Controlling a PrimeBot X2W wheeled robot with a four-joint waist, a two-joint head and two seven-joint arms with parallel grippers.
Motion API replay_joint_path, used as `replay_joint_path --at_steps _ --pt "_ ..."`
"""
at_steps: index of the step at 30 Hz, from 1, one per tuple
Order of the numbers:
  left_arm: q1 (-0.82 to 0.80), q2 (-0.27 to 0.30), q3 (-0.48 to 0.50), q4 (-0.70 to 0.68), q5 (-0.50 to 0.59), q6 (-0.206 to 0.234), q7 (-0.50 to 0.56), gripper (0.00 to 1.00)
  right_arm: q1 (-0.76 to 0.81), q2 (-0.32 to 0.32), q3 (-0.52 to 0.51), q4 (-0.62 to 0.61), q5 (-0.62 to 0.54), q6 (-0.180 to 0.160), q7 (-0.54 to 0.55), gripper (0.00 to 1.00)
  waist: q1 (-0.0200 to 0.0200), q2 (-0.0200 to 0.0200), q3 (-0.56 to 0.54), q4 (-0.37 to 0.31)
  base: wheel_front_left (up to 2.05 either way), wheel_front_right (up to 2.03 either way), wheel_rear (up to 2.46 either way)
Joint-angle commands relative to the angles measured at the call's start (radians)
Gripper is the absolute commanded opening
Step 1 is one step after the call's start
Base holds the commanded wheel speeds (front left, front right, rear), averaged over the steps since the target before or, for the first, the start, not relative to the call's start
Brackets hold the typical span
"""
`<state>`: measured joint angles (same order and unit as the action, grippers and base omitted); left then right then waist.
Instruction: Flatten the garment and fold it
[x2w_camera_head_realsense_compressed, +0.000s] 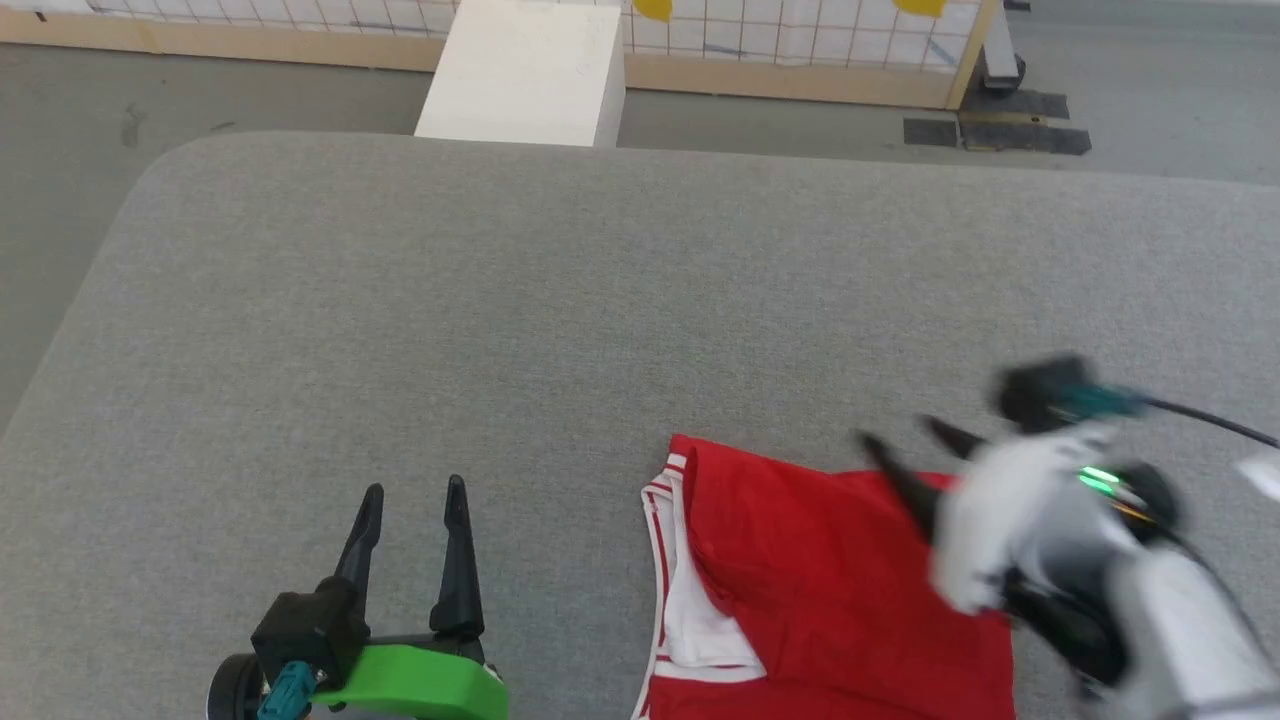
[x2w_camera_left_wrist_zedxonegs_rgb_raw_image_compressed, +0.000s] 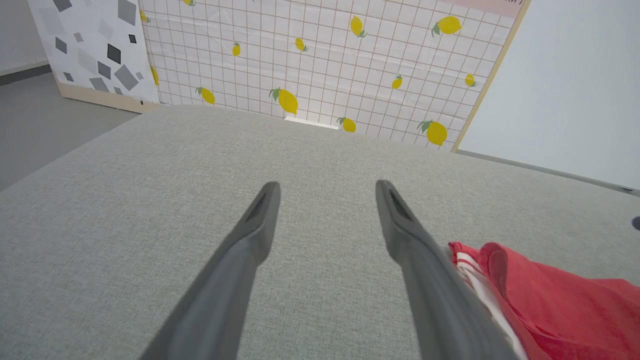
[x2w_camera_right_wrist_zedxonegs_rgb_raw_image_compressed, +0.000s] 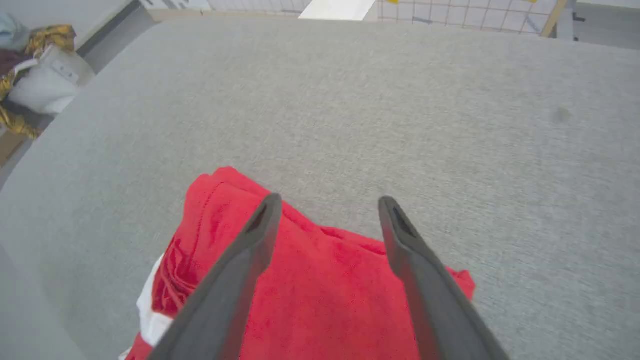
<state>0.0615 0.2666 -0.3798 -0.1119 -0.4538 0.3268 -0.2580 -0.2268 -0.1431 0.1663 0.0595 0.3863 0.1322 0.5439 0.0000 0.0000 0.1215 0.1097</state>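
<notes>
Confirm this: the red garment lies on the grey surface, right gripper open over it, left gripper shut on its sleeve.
Wrong on the left gripper: the left wrist view shows it open over bare grey surface, beside the garment. The rest stands.

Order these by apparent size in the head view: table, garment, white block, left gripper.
1. table
2. garment
3. white block and left gripper look alike; the block is farther away, so I leave them unranked.

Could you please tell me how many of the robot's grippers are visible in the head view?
2. The left gripper is at the lower left, open above the bare grey table. The right gripper is at the lower right, blurred and open over the red garment.
</notes>
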Motion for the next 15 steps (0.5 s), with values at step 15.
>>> replay_joint_path --at_steps 15 --pt "-0.033 0.025 -0.007 -0.051 0.042 -0.005 0.002 1.00 0.298 0.085 -0.282 -0.060 -0.066 -0.002 -0.014 1.00 0.0000 0.0000 0.041 -0.013 0.00 0.00 0.00"
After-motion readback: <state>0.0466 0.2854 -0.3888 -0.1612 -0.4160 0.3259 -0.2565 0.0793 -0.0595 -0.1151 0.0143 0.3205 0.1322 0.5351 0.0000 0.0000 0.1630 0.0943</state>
